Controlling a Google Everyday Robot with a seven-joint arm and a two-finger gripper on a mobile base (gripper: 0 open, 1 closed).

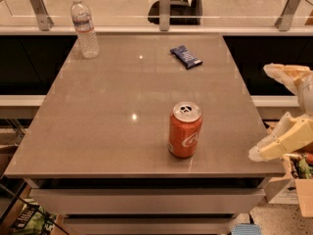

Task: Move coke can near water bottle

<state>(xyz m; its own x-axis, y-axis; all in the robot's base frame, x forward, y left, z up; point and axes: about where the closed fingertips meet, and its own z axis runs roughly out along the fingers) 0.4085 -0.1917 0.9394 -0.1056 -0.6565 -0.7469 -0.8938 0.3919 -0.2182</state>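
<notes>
The coke can (185,129) stands upright on the grey table (112,106), near the front right. The water bottle (84,27) stands upright at the far left corner, far from the can. My gripper (259,112) is at the right edge of the view, just beyond the table's right side and to the right of the can. Its two cream fingers (281,142) are spread apart, with nothing between them. It does not touch the can.
A flat dark-blue snack packet (186,56) lies at the far right of the table. A glass railing with metal posts (165,7) runs behind the table. Boxes (293,187) sit on the floor at the lower right.
</notes>
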